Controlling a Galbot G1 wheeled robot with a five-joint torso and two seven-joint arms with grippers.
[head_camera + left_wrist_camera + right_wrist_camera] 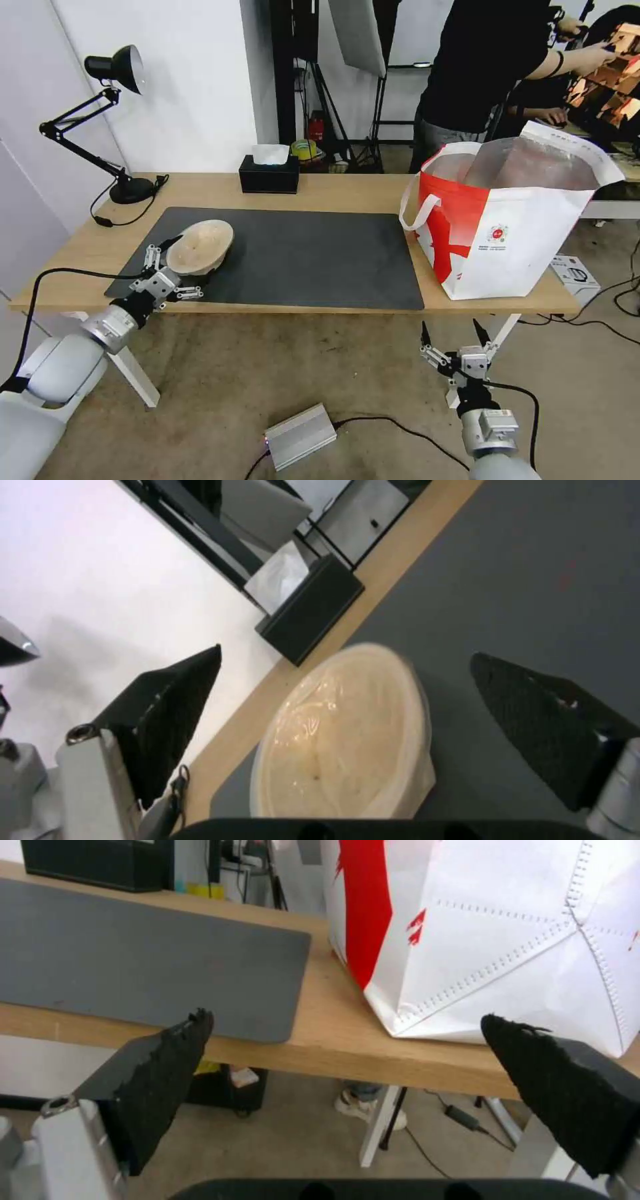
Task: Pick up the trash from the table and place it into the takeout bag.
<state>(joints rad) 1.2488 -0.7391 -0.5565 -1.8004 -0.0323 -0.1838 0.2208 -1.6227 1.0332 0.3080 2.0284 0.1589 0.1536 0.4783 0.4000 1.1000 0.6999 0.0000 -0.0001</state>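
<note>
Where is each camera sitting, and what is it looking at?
Head view: high on the robot, looking down at the table; both arms show, left gripper at the tan bowl, right gripper low before the table edge.
Left wrist view: on the left arm, facing the tan bowl between its open fingers.
Right wrist view: on the right arm, facing the takeout bag past its open fingers.
Head and left wrist views share the bowl and tissue box.

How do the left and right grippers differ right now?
The left gripper is over the table's mat, its open fingers straddling the tan bowl; the right gripper is just in front of the table edge, near the takeout bag, with nothing between its fingers. The left arm is reaching; the right is idle. Both are open.
</note>
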